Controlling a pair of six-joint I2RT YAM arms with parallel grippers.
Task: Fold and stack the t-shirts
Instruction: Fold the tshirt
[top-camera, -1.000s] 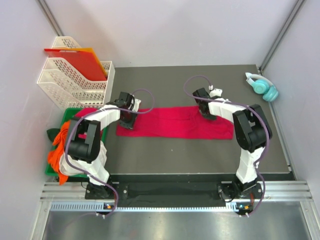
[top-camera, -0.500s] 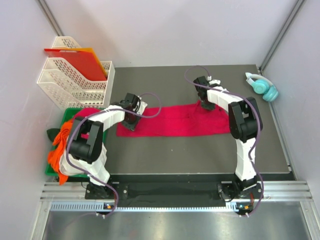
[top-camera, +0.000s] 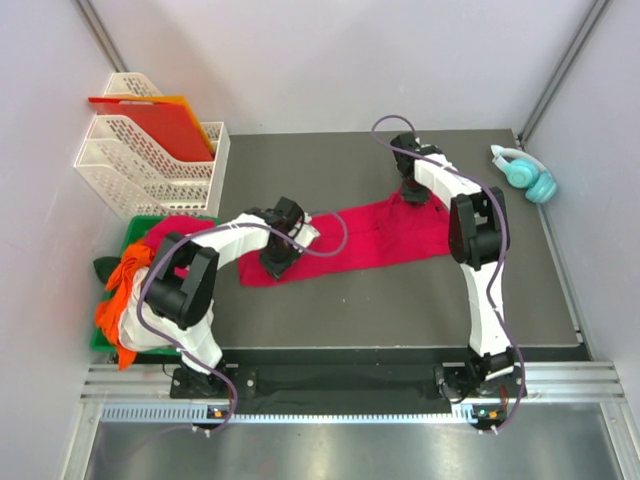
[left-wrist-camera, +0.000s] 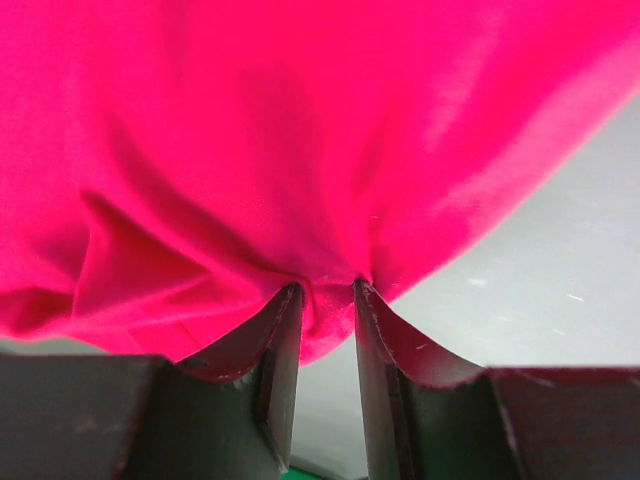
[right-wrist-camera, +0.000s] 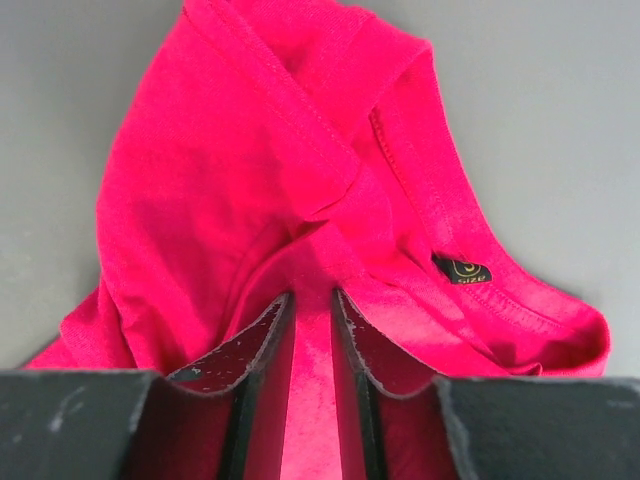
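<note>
The crimson-red t-shirt (top-camera: 370, 235) lies in a long folded strip across the dark mat, slanting from near left to far right. My left gripper (top-camera: 277, 260) is shut on its left end; in the left wrist view the fingers (left-wrist-camera: 327, 295) pinch a bunch of the cloth (left-wrist-camera: 300, 130). My right gripper (top-camera: 411, 193) is shut on the far right end, near the neck; the right wrist view shows the jaws (right-wrist-camera: 311, 298) pinching a fold of the shirt (right-wrist-camera: 230, 170) beside its black size label (right-wrist-camera: 462, 270). Orange and white shirts (top-camera: 118, 295) and a pinkish-red one (top-camera: 168, 226) lie in the green bin.
White mesh racks (top-camera: 150, 165) stand at the back left and hold the flat red-orange sheet (top-camera: 160, 118). The green bin (top-camera: 100, 340) sits at the left edge of the mat. Teal headphones (top-camera: 528, 172) lie at the back right corner.
My left gripper has moved right and nearer, dragging the shirt's left end. My right gripper has moved toward the back, pulling the right end with it. The strip now lies slanted.
</note>
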